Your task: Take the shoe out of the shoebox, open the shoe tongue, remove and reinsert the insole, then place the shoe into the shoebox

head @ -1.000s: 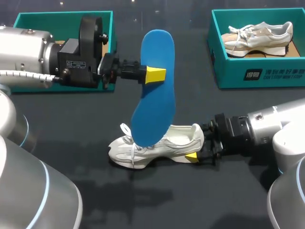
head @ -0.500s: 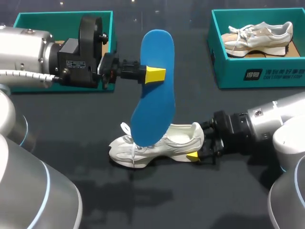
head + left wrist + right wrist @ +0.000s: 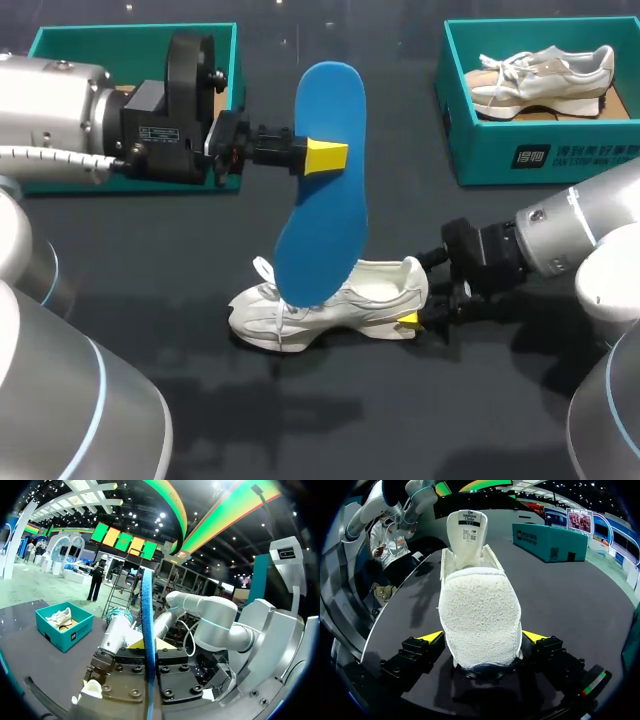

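My left gripper (image 3: 325,157) is shut on a blue insole (image 3: 322,180), holding it upright above the table; in the left wrist view the insole (image 3: 147,630) stands edge-on between the fingers of the left gripper (image 3: 148,644). Below it a white shoe (image 3: 330,300) rests on its sole on the black table, toe to the left. My right gripper (image 3: 412,318) is at the shoe's heel, open. In the right wrist view the fuzzy heel of the shoe (image 3: 480,615) fills the gap of the right gripper (image 3: 482,639), a yellow fingertip (image 3: 433,636) on each side, the tongue raised beyond.
A teal shoebox (image 3: 540,155) at the back right holds a second pale shoe (image 3: 540,75). Another teal shoebox (image 3: 60,40) sits at the back left, mostly behind my left arm. Bare black table lies between the boxes and in front of the shoe.
My right arm has tilted and drawn slightly toward the far side while its gripper stays at the shoe's heel. The left arm and the insole have not moved.
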### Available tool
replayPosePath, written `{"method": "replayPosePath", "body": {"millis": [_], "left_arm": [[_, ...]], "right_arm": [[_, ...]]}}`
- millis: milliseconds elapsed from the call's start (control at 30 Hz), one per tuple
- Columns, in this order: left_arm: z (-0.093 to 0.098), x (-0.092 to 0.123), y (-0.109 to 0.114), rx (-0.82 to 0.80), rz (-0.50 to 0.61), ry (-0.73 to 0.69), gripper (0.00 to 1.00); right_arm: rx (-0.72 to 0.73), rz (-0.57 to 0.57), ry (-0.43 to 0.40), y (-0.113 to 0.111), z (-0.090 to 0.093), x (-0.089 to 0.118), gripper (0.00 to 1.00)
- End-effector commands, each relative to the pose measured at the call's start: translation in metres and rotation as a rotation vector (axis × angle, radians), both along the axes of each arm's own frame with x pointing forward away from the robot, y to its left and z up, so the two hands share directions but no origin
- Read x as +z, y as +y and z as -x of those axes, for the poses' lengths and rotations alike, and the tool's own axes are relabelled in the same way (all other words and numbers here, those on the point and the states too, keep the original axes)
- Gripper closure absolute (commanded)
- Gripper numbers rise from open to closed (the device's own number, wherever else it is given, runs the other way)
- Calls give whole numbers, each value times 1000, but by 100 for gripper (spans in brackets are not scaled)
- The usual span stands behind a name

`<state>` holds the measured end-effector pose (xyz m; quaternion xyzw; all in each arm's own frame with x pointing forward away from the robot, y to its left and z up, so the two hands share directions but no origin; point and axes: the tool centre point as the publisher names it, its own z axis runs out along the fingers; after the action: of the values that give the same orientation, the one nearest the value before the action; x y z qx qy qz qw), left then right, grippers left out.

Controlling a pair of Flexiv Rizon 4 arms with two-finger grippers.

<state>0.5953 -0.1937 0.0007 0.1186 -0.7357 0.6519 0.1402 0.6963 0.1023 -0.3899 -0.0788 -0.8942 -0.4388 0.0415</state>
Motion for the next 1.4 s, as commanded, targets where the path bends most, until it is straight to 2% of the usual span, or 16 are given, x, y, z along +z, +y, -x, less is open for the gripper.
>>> {"method": "replayPosePath", "body": {"millis": [33,367,433,500,900,1000,1167,1400], "left_arm": [[0,-1,-1,1,2,0,100],[0,-1,-1,1,2,0,100],[0,-1,-1,1,2,0,100],[0,-1,-1,1,2,0,100],[0,-1,-1,1,2,0,100],[0,-1,-1,1,2,0,100],[0,-1,-1,1,2,0,100],[0,-1,-1,1,2,0,100]], "right_arm": [[17,199,49,-3,4,13,0],[-13,420,135,-9,12,38,0],[-28,515,141,-9,13,45,0],[-76,658,107,-11,14,54,0],[-76,658,107,-11,14,54,0],[-115,776,192,-1,2,56,0],[-146,819,198,9,0,63,0],[-187,870,177,13,7,74,0]]}}
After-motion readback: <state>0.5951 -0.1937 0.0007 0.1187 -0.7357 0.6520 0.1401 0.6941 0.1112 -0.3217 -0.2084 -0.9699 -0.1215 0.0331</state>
